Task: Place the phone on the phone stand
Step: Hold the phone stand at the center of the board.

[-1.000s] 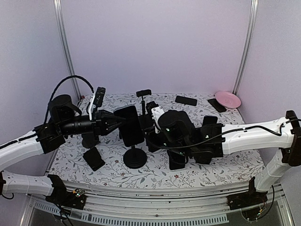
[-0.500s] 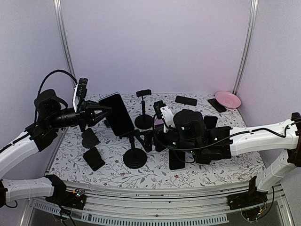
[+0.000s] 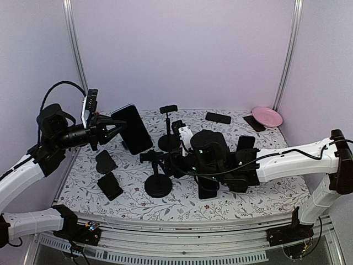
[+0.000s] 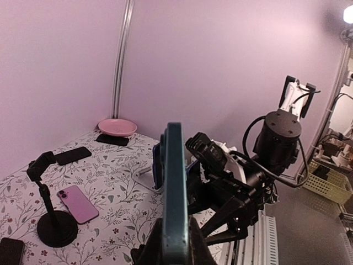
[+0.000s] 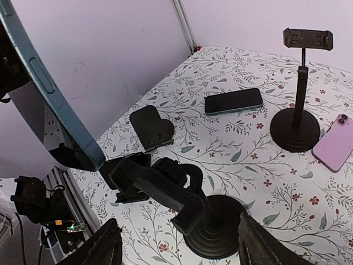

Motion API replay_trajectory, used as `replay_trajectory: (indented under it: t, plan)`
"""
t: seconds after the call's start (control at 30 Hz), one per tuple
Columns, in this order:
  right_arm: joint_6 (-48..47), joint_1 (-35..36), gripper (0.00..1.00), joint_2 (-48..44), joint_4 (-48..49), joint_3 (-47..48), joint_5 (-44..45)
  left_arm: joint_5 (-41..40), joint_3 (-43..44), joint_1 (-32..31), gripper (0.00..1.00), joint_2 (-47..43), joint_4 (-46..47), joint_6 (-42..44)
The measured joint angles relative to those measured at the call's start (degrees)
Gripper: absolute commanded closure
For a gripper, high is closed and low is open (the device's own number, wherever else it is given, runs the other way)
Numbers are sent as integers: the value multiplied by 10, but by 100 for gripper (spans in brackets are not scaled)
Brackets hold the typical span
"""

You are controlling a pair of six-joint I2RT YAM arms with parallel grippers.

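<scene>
Left hand (image 3: 116, 130) pinches the phone (image 3: 132, 128). The right wrist view shows the right hand (image 5: 185, 245) spread before the phone stand (image 5: 165, 190).

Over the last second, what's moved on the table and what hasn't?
The left pincer, shut on the phone, carried it away from the phone stand, off to the left. The right pincer opened beside that stand's tilted holder. The phone stand itself, the second stand behind it, the pink plate and the spare phones lying on the table stayed put.
</scene>
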Motion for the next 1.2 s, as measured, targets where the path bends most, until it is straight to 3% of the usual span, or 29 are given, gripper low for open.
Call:
replay_trajectory:
  t: [0.2, 0.47, 0.77, 1.0, 1.2]
  plan:
    - [10, 10, 49, 24, -18, 22, 47, 5, 1, 6, 100, 2, 0, -1]
    - [17, 11, 60, 50, -36, 59, 61, 11, 9, 9, 100, 6, 0, -2]
    - [26, 16, 67, 58, -65, 65, 75, 15, 10, 10, 100, 7, 0, -2]
    - [28, 17, 77, 61, -68, 71, 78, 26, 10, 10, 100, 20, 1, -5]
    - [27, 17, 77, 69, -70, 82, 79, 37, 10, 10, 100, 29, 5, -14]
